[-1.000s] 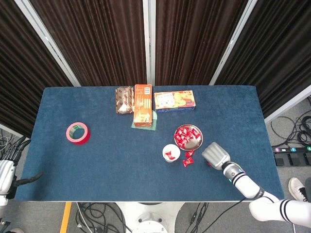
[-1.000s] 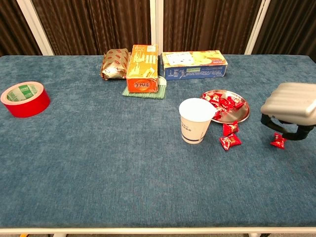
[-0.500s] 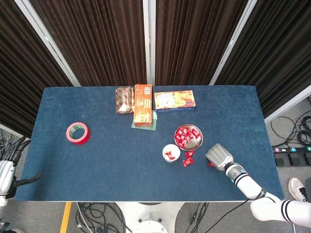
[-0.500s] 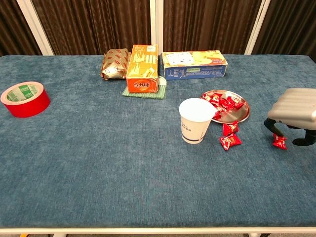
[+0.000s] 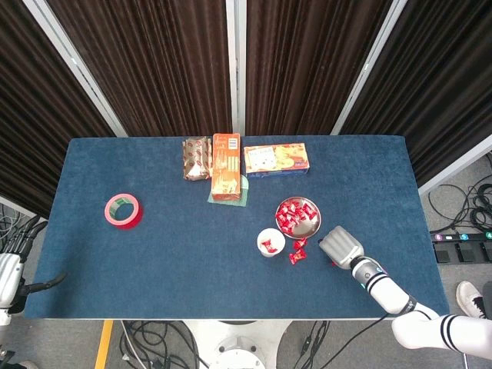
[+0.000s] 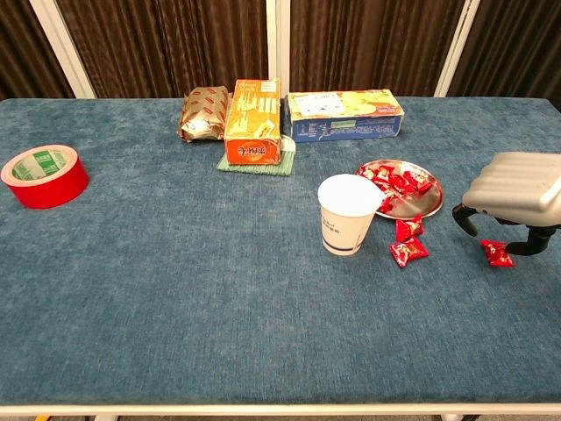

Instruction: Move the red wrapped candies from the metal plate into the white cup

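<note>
The metal plate (image 5: pixel 312 223) (image 6: pixel 421 204) holds several red wrapped candies (image 5: pixel 289 215) (image 6: pixel 399 181). Just left of it stands the white cup (image 5: pixel 270 243) (image 6: pixel 349 214), with red candy showing inside in the head view. Two loose candies (image 6: pixel 408 251) (image 5: pixel 297 253) lie on the cloth in front of the plate, right of the cup. My right hand (image 5: pixel 340 246) (image 6: pixel 517 185) is down at the table top right of the plate, palm down, fingers (image 6: pixel 461 219) apart. A single candy (image 6: pixel 499 253) lies on the table under it, between the fingers, not gripped. My left hand (image 5: pixel 9 269) hangs open off the table's near left corner.
At the back stand a brown snack bag (image 6: pixel 203 112), an orange box (image 6: pixel 254 121) on a green mat and a blue biscuit box (image 6: pixel 344 115). A red tape roll (image 6: pixel 44 175) lies at the far left. The table's right edge runs well away from my right hand.
My right hand slid right, then came back left a little, and its fingers spread wider. The candy under it has shifted slightly right. The left hand has barely moved.
</note>
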